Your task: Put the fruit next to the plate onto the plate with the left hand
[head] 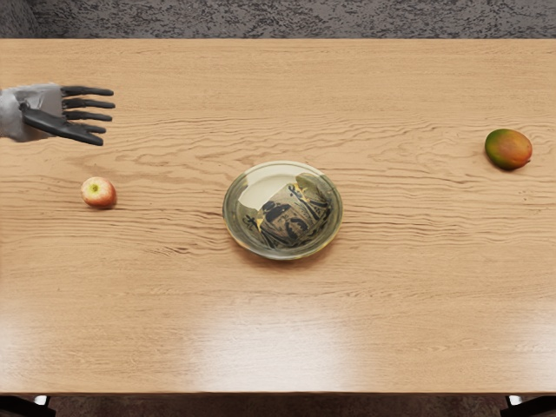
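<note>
Left hand (74, 113) — dark fingers splayed, empty — above round apple (99, 192); glossy plate (282, 209) at its three o'clock; mango (508, 148) beyond.

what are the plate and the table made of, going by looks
Plate: probably glazed ceramic; its glossy surface bears a painted dark pattern. Table: wood or a wood-look veneer, light with wavy grain lines; the soft glare near the front edge suggests a satin finish.
</note>
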`<action>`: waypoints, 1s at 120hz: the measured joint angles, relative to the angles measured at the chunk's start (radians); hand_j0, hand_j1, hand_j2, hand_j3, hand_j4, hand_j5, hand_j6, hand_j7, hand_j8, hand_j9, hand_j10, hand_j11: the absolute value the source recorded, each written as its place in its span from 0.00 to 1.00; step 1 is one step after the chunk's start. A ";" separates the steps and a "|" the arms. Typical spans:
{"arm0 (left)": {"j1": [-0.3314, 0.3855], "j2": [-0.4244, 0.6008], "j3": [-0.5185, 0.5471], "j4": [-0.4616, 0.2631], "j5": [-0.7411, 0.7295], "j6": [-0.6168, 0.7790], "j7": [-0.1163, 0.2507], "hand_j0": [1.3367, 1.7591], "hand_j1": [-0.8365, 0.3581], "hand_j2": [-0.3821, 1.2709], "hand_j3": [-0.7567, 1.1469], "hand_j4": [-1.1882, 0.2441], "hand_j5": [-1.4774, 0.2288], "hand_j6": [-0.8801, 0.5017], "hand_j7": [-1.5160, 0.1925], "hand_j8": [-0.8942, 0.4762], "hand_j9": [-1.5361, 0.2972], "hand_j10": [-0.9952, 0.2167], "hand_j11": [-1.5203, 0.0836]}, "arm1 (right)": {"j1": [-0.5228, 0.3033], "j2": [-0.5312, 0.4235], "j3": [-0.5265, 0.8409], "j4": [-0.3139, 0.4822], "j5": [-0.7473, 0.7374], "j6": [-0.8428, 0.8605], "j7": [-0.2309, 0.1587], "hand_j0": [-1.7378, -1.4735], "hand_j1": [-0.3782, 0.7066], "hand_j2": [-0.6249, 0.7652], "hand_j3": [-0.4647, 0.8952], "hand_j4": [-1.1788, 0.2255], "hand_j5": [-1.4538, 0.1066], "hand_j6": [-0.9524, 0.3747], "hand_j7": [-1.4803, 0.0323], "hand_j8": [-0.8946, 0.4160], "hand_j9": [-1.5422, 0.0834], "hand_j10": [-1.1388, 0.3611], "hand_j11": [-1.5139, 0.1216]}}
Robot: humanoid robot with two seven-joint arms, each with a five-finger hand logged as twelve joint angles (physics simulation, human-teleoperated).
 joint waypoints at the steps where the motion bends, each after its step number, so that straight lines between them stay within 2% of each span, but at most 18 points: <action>1: 0.000 0.001 0.000 -0.002 0.002 0.000 0.000 0.76 0.75 0.26 0.40 0.66 0.68 0.46 0.70 0.47 0.66 0.62 0.75 | 0.000 0.000 0.000 0.000 0.000 0.000 0.000 0.31 0.06 0.45 0.34 0.82 0.91 0.70 0.96 0.66 0.93 0.74 0.91; 14: -0.013 0.001 0.000 -0.014 0.015 -0.001 0.000 0.76 0.75 0.26 0.40 0.66 0.68 0.46 0.70 0.47 0.66 0.62 0.75 | 0.000 0.000 0.001 0.000 -0.001 0.000 0.000 0.30 0.06 0.45 0.34 0.82 0.91 0.70 0.96 0.66 0.93 0.74 0.91; 34: -0.156 0.001 0.000 -0.016 0.206 -0.001 0.027 0.76 0.75 0.26 0.40 0.66 0.68 0.46 0.70 0.47 0.66 0.62 0.75 | 0.000 0.000 0.000 0.001 -0.001 0.000 -0.002 0.30 0.06 0.45 0.34 0.82 0.91 0.70 0.96 0.66 0.93 0.74 0.91; 40: -0.176 0.000 0.000 -0.017 0.274 -0.001 0.052 0.76 0.75 0.26 0.40 0.66 0.68 0.46 0.70 0.47 0.66 0.62 0.75 | 0.000 0.000 0.000 0.001 -0.001 0.000 -0.002 0.30 0.06 0.45 0.34 0.82 0.91 0.70 0.96 0.66 0.93 0.74 0.91; 52: -0.213 -0.016 0.001 -0.018 0.361 -0.001 0.147 0.76 0.75 0.26 0.40 0.66 0.68 0.46 0.70 0.47 0.66 0.62 0.75 | 0.000 0.000 0.000 0.001 -0.001 0.000 -0.002 0.30 0.06 0.45 0.34 0.82 0.91 0.70 0.96 0.66 0.93 0.74 0.91; 60: -0.223 -0.040 0.003 -0.028 0.437 -0.001 0.187 0.76 0.75 0.26 0.40 0.66 0.68 0.46 0.70 0.47 0.66 0.62 0.75 | 0.000 0.000 0.000 0.001 0.000 0.000 -0.003 0.30 0.06 0.45 0.34 0.82 0.91 0.70 0.96 0.66 0.93 0.74 0.91; 71: -0.226 0.010 0.019 -0.124 0.532 -0.001 0.214 0.76 0.75 0.26 0.40 0.66 0.68 0.46 0.70 0.47 0.66 0.62 0.75 | 0.000 0.000 0.000 0.001 -0.001 0.000 -0.003 0.30 0.06 0.45 0.34 0.82 0.91 0.70 0.96 0.66 0.93 0.74 0.91; 79: -0.313 0.083 0.096 -0.224 0.571 0.017 0.222 0.76 0.75 0.26 0.40 0.66 0.68 0.46 0.70 0.47 0.66 0.62 0.75 | 0.000 0.000 0.000 0.001 -0.001 0.000 -0.003 0.30 0.06 0.45 0.34 0.82 0.91 0.70 0.96 0.66 0.93 0.74 0.91; 91: -0.362 0.130 0.213 -0.363 0.598 0.101 0.226 0.76 0.74 0.26 0.40 0.66 0.68 0.46 0.70 0.47 0.66 0.62 0.75 | 0.000 0.000 0.000 0.001 -0.001 0.000 -0.003 0.30 0.06 0.45 0.34 0.82 0.91 0.70 0.96 0.66 0.93 0.74 0.91; 102: -0.404 0.131 0.331 -0.487 0.608 0.252 0.228 0.76 0.74 0.26 0.40 0.65 0.68 0.45 0.70 0.47 0.66 0.61 0.75 | 0.000 0.000 0.000 0.000 -0.001 0.000 -0.003 0.30 0.06 0.45 0.34 0.82 0.91 0.70 0.96 0.66 0.93 0.74 0.91; 110: -0.459 0.119 0.434 -0.566 0.612 0.369 0.229 0.76 0.74 0.26 0.40 0.65 0.68 0.45 0.70 0.47 0.66 0.61 0.75 | 0.000 0.000 0.000 0.001 -0.001 0.000 -0.003 0.30 0.06 0.45 0.34 0.82 0.91 0.70 0.96 0.66 0.93 0.74 0.91; 120: -0.486 0.071 0.544 -0.629 0.615 0.477 0.231 0.76 0.74 0.26 0.40 0.65 0.68 0.45 0.70 0.47 0.66 0.61 0.75 | 0.000 0.000 0.000 0.001 -0.001 0.000 -0.003 0.30 0.06 0.45 0.34 0.82 0.91 0.70 0.96 0.66 0.93 0.74 0.90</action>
